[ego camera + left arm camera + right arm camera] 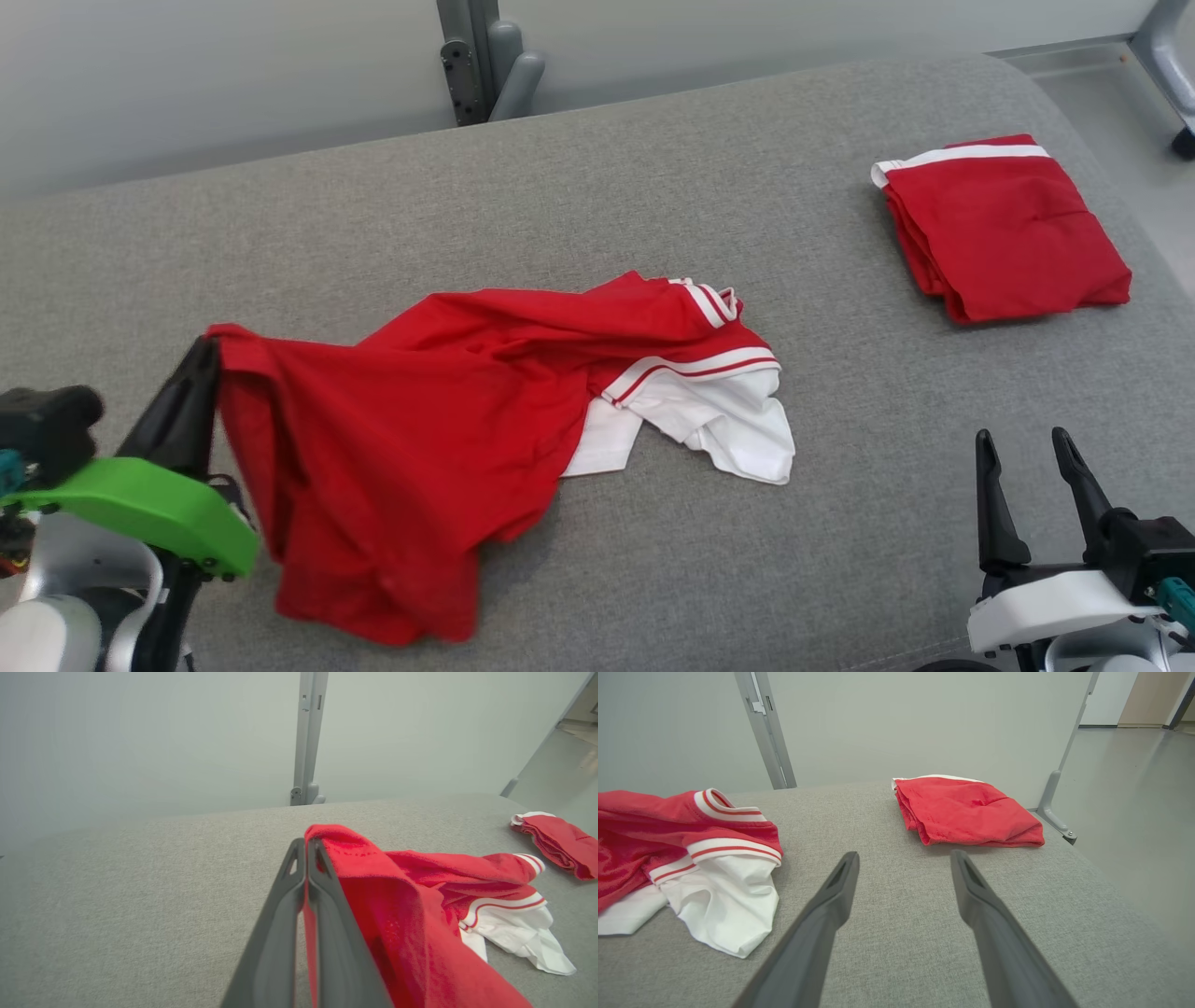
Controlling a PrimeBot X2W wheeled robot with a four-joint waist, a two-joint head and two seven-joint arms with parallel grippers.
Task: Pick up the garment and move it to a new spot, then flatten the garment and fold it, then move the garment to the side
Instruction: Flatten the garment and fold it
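Grey surface (560, 187): left gripper (202, 359) pinching garment (420, 420) edge; right gripper (1022, 437) spread, well apart.

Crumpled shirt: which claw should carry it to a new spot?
Left, probably. The left claw is shut on an edge of the crumpled shirt. The right claw is open above the grey surface, apart from the shirt.

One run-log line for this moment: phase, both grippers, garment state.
phase: pick-up | left gripper: shut on edge of crumpled garment | right gripper: open, empty | folded red item: far right
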